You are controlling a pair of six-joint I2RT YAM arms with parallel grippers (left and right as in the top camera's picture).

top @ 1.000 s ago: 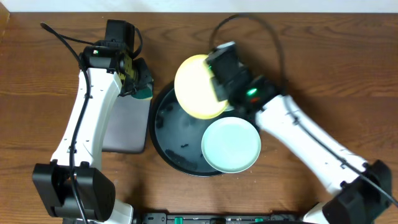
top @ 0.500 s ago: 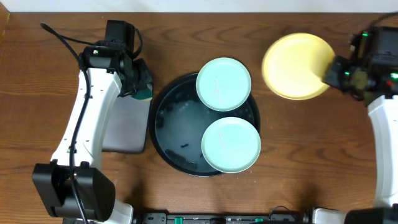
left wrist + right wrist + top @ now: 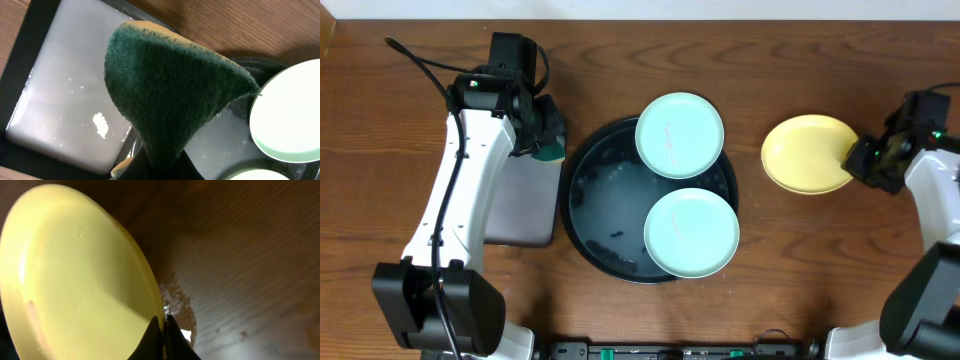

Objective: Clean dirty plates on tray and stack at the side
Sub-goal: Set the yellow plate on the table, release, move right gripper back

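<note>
Both your arms gripped tight: left gripper [image 3: 156, 167] on the sponge [image 3: 165, 85], right gripper [image 3: 163, 329] on the yellow plate [image 3: 805, 153]'s rim.

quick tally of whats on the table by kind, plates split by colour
pale yellow plate: 1
mint plates: 2
round black tray: 1
rectangular grey tray: 1
green sponge: 1
total: 6

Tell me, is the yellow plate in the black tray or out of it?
Out: the yellow plate is over the table right of the tray, its rim pinched by the right gripper.
</note>
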